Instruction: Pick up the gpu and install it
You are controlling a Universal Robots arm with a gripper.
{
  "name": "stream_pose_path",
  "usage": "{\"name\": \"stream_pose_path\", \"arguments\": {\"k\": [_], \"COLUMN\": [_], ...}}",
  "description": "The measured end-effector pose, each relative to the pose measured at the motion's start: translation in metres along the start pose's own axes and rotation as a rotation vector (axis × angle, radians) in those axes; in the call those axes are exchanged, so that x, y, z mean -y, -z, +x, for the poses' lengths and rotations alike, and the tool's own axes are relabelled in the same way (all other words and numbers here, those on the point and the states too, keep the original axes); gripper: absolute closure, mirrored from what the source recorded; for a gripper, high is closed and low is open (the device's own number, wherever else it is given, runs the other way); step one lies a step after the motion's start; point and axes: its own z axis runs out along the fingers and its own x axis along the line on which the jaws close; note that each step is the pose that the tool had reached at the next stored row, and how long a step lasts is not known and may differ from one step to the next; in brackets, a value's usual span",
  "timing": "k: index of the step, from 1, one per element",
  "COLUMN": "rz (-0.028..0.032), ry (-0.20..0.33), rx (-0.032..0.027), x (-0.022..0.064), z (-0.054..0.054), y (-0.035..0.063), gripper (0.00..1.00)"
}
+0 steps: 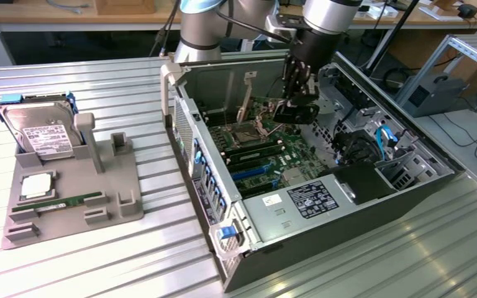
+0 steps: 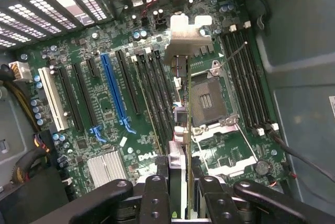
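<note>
My gripper (image 1: 298,93) hangs inside the open computer case (image 1: 230,261), above the motherboard (image 1: 263,149). It is shut on the gpu (image 1: 295,114), a thin dark card held on edge. In the wrist view the gpu (image 2: 187,124) runs edge-on away from the fingers (image 2: 157,195), with its silver bracket (image 2: 184,38) at the far end. The card hovers over the CPU socket (image 2: 207,101) and the black memory slots, apart from the board. The blue expansion slot (image 2: 115,90) lies off to one side of the card.
A grey fixture (image 1: 72,211) on the slatted table at the exterior view's left holds a silver hard drive (image 1: 44,130), a green memory stick (image 1: 60,203) and a small square chip (image 1: 38,185). Case walls, drive cages (image 1: 371,124) and cables surround the board.
</note>
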Motion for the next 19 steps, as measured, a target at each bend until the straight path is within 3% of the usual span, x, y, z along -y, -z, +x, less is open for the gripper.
{"name": "stream_pose_path", "arguments": {"k": [19], "rz": [-0.0053], "ry": [0.244], "rx": [-0.008], "x": [0.0001], "z": [0.0], "y": [-0.002], "gripper": [0.73]}}
